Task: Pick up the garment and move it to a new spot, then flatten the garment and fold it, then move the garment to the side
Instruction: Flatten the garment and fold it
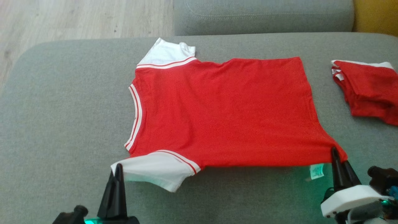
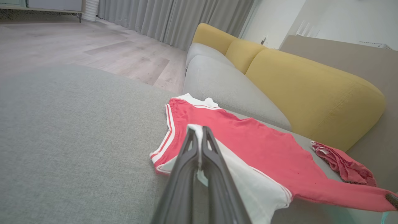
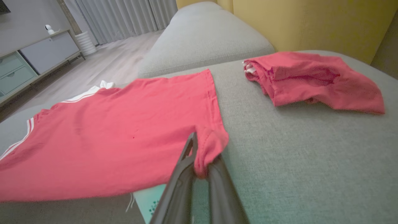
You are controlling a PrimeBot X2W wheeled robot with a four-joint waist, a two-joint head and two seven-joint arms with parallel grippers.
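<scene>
The garment is a red T-shirt with white sleeves and striped trim, spread flat on the grey cushion, neck toward the left. My left gripper is shut on the edge of the near white sleeve; in the left wrist view white cloth shows pinched at the left gripper. My right gripper is shut on the near hem corner, where red cloth bunches between the fingers. A care label hangs out below the hem.
A second red garment lies loosely folded at the cushion's right side. Behind are another grey cushion and a yellow backrest. Wooden floor lies beyond the far left edge. Bare cushion stretches to the left of the shirt.
</scene>
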